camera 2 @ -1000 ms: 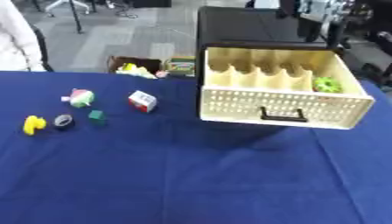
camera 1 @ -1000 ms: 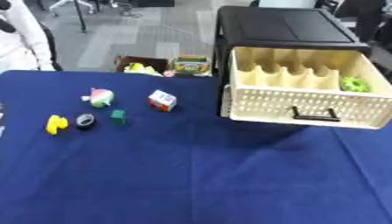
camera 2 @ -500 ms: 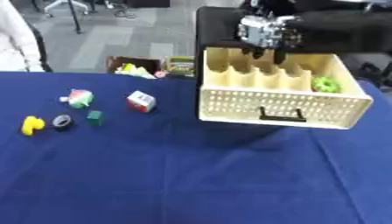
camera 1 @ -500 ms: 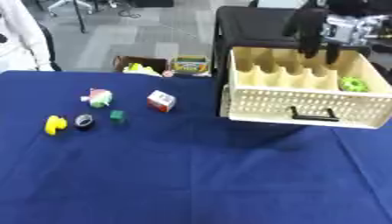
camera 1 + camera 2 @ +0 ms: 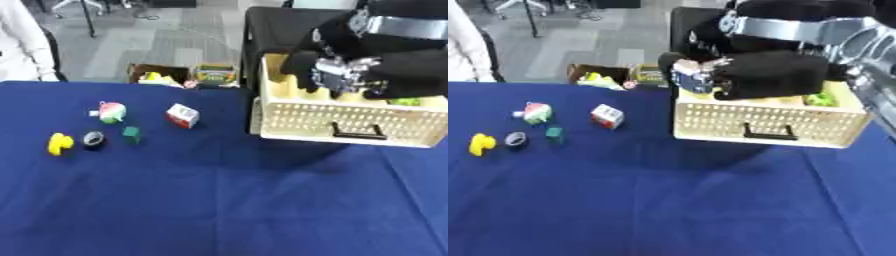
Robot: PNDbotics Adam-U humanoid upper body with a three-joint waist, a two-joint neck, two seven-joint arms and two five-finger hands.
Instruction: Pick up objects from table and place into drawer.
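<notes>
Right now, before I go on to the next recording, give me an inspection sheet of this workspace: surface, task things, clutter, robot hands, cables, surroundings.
Surface: blue tablecloth covers the table.
Task things: open cream drawer at right, in a black cabinet, a green thing inside it. On the cloth at left: yellow piece, dark ring, green block, pink-and-green toy, red-and-white cube.
Clutter: cardboard box and a crayon box behind the table's far edge.
Robot hands: right robot hand over the drawer; whether it holds anything cannot be told. Left robot hand not seen.
Cables: a dark cable on the floor in the background.
Surroundings: grey floor; a person in white at far left, touching nothing.
</notes>
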